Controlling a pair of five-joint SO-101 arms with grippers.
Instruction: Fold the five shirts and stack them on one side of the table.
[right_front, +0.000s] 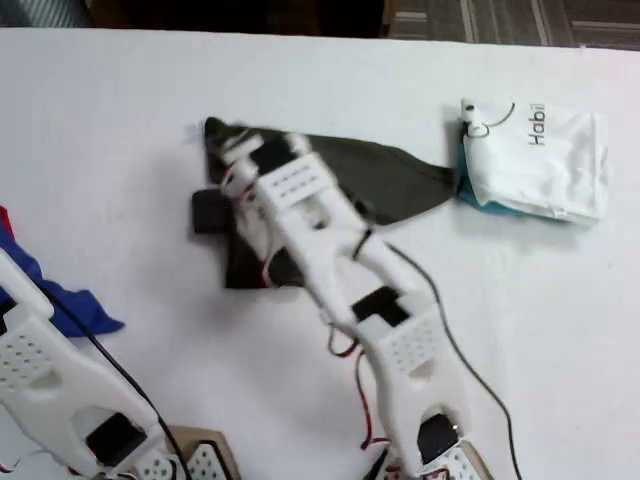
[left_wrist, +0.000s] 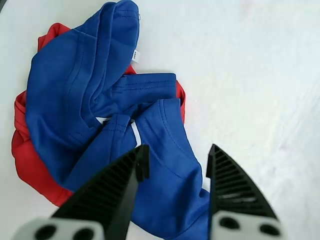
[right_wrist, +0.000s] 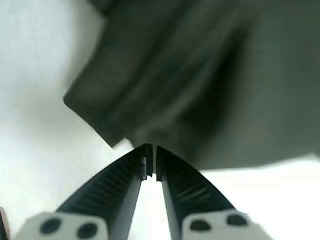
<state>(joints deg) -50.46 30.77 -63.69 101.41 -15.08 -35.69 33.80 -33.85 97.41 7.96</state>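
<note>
A dark olive shirt lies spread across the middle of the table. My right arm lies over it, and the right gripper sits at the shirt's far left end. In the right wrist view the right gripper is shut, its tips empty near the edge of the dark shirt. A crumpled blue shirt lies on a red shirt at the table's left edge. My left gripper hangs open just above the blue cloth, with nothing between its fingers. The blue shirt also shows in the high view.
A folded white shirt rests on a teal one at the back right. White tabletop surrounds the clothes. Cables trail from the right arm toward the front edge.
</note>
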